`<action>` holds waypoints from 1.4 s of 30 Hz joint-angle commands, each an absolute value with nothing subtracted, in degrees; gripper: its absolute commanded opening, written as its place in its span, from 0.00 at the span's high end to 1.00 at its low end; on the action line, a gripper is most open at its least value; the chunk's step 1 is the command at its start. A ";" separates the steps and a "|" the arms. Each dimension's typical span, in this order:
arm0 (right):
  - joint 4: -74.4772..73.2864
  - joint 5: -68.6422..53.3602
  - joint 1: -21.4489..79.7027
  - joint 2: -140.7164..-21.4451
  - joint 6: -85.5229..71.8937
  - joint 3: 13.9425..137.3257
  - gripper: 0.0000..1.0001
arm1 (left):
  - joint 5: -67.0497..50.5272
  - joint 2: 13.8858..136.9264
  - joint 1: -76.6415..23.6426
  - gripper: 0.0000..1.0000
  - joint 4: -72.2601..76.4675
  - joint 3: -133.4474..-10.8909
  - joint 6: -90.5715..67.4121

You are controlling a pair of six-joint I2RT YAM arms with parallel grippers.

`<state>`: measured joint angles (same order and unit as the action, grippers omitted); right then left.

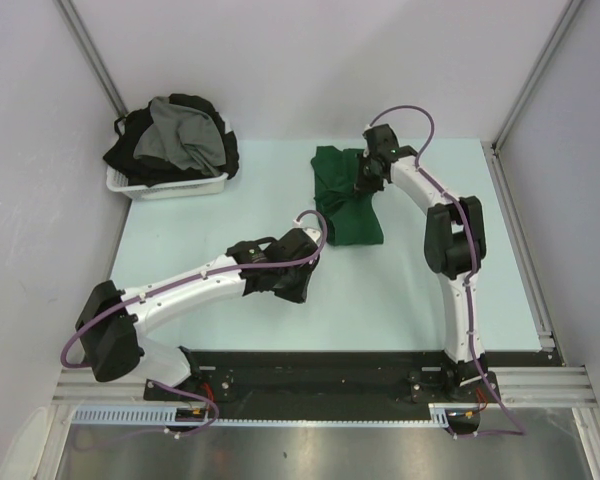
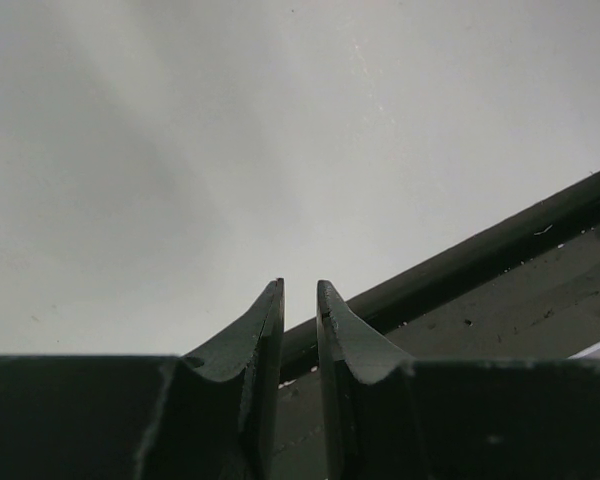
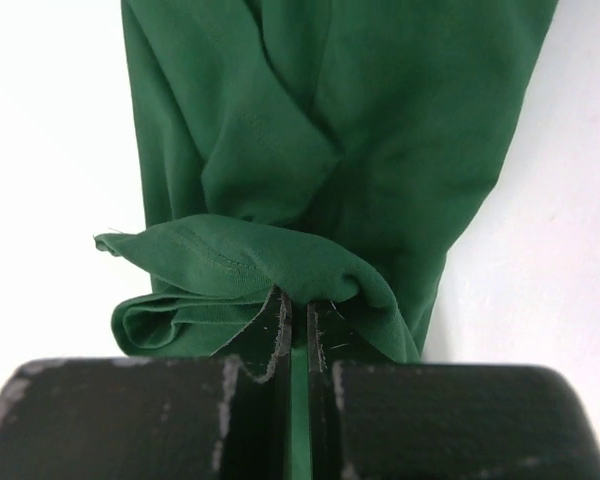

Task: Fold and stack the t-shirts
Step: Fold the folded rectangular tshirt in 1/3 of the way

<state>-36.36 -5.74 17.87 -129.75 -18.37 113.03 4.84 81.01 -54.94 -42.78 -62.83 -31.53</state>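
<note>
A dark green t-shirt point(image 1: 346, 205) lies partly folded and rumpled on the pale table, right of centre. My right gripper point(image 1: 366, 183) sits at its far right side. In the right wrist view this gripper point(image 3: 298, 305) is shut on a folded hem of the green t-shirt point(image 3: 330, 130), with cloth pinched between the fingertips. My left gripper point(image 1: 294, 292) hovers low over bare table, left of and nearer than the shirt. Its jaws point(image 2: 300, 288) stand a narrow gap apart with nothing between them. A grey t-shirt point(image 1: 187, 140) and black t-shirts point(image 1: 130, 155) are heaped in the basket.
The white plastic basket point(image 1: 170, 186) stands at the far left corner of the table. A dark rail point(image 2: 460, 265) runs along the table's near edge, close to the left gripper. Metal frame posts rise at both far corners.
</note>
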 commanded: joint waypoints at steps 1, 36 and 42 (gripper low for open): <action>-34.81 -5.54 17.14 -130.34 -18.63 116.28 1.00 | 5.71 80.60 -54.58 0.76 -42.63 -64.69 -32.34; -39.11 -4.75 16.00 -114.18 -16.87 111.28 0.00 | 6.24 103.53 -45.10 0.77 -38.85 -92.62 -22.15; -37.71 -5.09 15.65 -109.43 -15.47 102.66 0.00 | 6.33 103.27 -36.67 0.76 -39.46 -98.70 -20.56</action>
